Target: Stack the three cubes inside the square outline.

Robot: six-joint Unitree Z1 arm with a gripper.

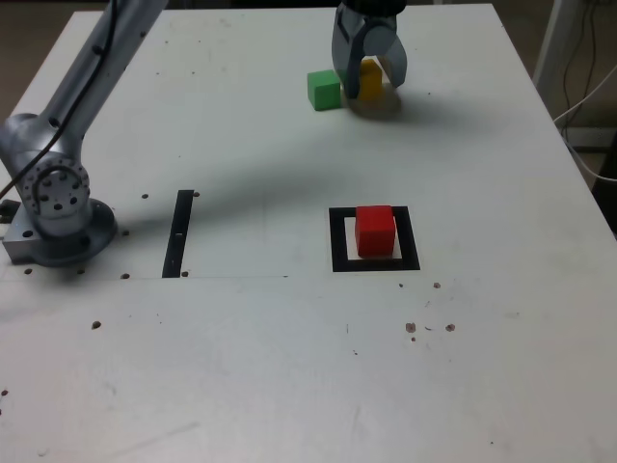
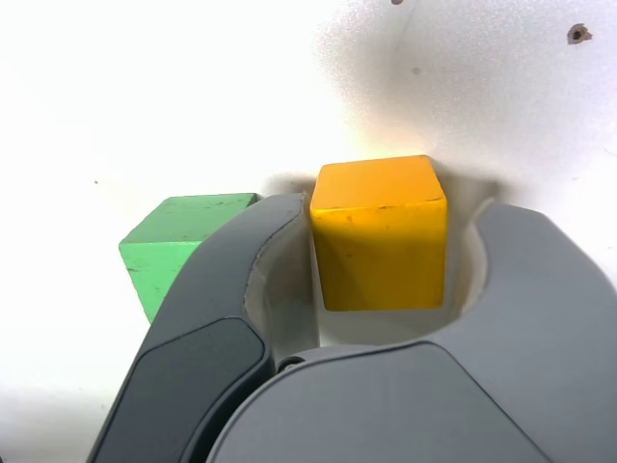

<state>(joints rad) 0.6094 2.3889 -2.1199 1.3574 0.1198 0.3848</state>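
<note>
Three cubes: red cube (image 1: 375, 231) sits inside the square outline (image 1: 337, 241); green cube (image 1: 324, 90) near the bench's far edge. My gripper (image 1: 369, 77) straddles the yellow cube (image 2: 379, 231), part-open, one jaw touching. Rigid, light, I judge; take its flat sides.

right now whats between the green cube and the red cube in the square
Nothing: bare white table separates the small green cube from the red cube, per the exterior view.
</note>
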